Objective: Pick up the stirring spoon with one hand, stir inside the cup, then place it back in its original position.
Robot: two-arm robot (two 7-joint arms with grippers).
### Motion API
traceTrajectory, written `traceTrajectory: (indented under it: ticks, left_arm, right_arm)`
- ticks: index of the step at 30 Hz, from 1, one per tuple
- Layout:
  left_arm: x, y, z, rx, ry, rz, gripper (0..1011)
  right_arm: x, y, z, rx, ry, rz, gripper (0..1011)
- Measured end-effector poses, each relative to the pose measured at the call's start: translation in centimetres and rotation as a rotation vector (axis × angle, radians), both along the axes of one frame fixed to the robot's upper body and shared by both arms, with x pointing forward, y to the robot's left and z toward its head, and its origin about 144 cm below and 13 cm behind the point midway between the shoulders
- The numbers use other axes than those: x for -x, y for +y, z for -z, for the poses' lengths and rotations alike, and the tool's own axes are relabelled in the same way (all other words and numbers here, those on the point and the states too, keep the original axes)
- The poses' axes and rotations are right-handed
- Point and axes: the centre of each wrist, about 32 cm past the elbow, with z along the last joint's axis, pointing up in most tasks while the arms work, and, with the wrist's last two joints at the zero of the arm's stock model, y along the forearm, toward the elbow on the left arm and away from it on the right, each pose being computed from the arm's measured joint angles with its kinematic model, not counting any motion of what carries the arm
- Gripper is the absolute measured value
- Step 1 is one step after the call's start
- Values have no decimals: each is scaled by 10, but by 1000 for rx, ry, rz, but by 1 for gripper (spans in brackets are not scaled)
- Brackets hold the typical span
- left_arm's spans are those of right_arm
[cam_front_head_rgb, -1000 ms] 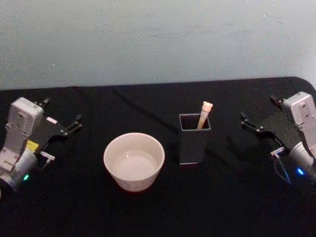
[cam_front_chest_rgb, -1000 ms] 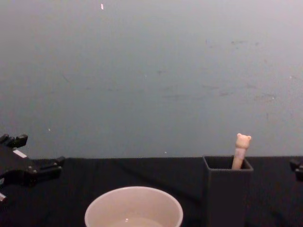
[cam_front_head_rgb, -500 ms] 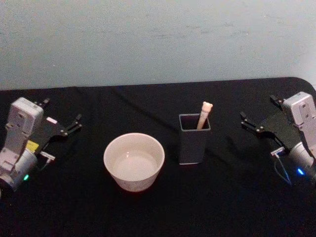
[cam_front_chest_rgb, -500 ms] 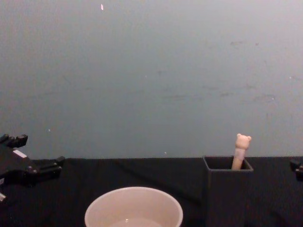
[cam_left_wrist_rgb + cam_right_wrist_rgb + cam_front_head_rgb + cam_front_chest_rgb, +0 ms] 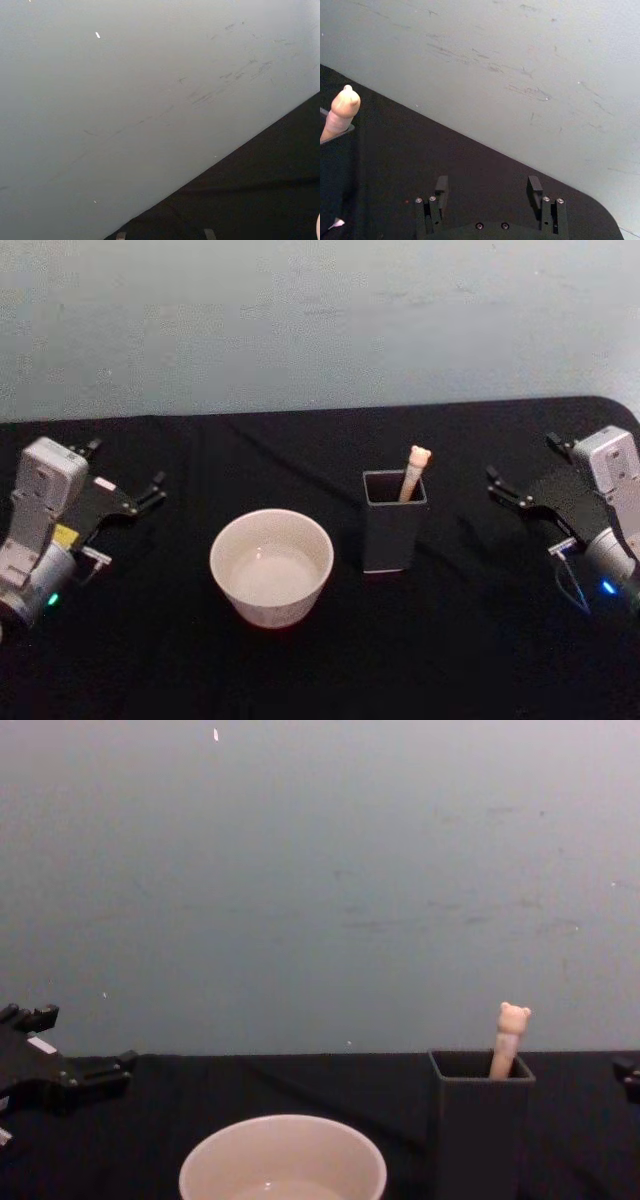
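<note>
One stirring spoon occupies one holder near one cup; left end effector and right end effector gape, seemingly empty.

Cream-white cup, dark grey holder, beige spoon, black table, pale grey-blue wall

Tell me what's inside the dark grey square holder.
The beige bear-headed stirring spoon stands in the tall dark grey square holder, handle poking out near its right wall. The walls hide its lower end.
</note>
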Motion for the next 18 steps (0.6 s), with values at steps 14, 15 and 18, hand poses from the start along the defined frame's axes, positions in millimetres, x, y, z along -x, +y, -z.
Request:
traceTrajectory:
  ticks: [14, 15, 18]
  left_arm:
    - [0, 0, 0, 0, 0, 0, 1001]
    - [0, 0, 0, 0, 0, 0, 1001]
    - [0, 0, 0, 0, 0, 0, 1002]
  right_arm:
    - [0, 0, 0, -3, 1, -2, 1002]
    - [0, -1, 0, -5, 3, -5, 1002]
    - [1, -1, -2, -16, 6, -17, 1002]
